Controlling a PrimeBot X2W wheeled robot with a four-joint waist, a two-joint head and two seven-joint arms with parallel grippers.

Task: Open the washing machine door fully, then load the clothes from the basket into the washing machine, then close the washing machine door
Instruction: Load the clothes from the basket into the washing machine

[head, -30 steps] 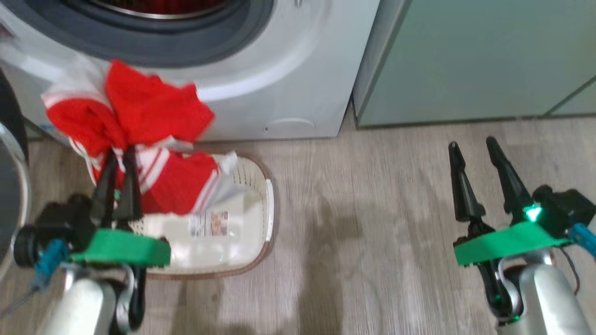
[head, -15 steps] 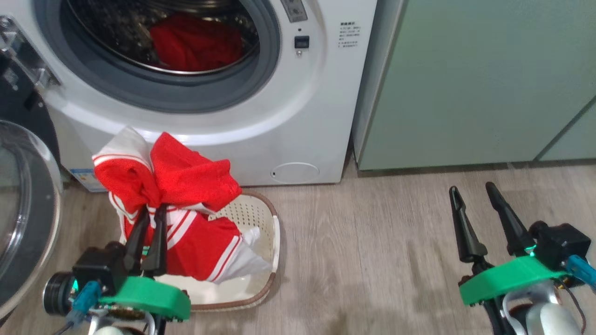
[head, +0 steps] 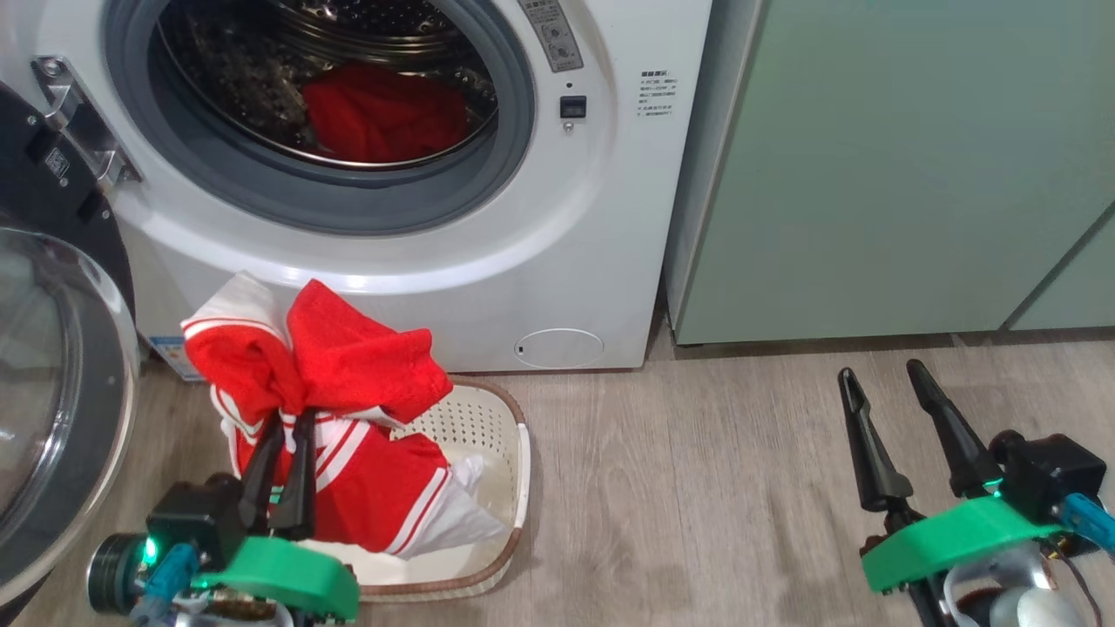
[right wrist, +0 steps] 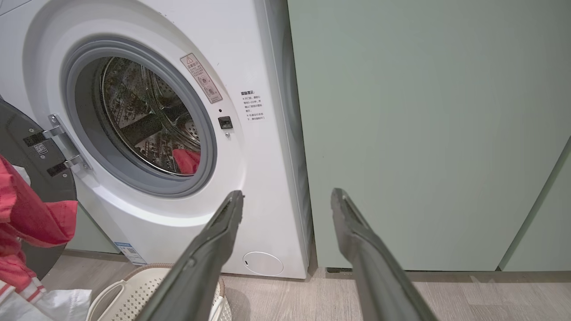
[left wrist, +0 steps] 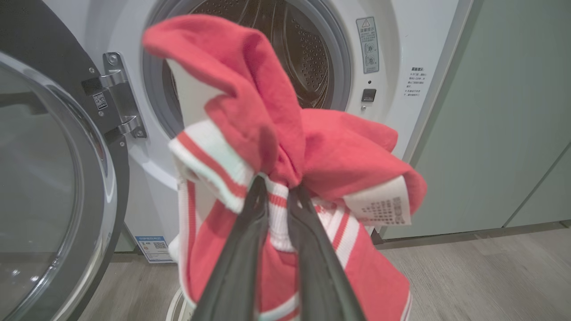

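Observation:
My left gripper (head: 292, 416) (left wrist: 279, 187) is shut on a bundle of red clothes (head: 340, 374) (left wrist: 272, 129) with white stripes, held above the cream basket (head: 488, 418) on the floor. The garment's lower end hangs into the basket. The washing machine (head: 488, 261) stands just beyond, its door (head: 61, 392) (left wrist: 53, 178) swung wide open to the left. Another red garment (head: 383, 117) lies in the steel drum. My right gripper (head: 884, 379) (right wrist: 285, 200) is open and holds nothing, low at the right over the floor.
Pale green cabinet doors (head: 888, 174) fill the wall right of the washer. Wood-look floor (head: 697, 488) stretches between the basket and my right gripper. The door hinge bracket (head: 78, 117) juts out at the washer's left.
The head camera has tilted up, bringing the drum into view. My left gripper still grips the red bundle, which has risen slightly above the basket. The right gripper keeps its pose.

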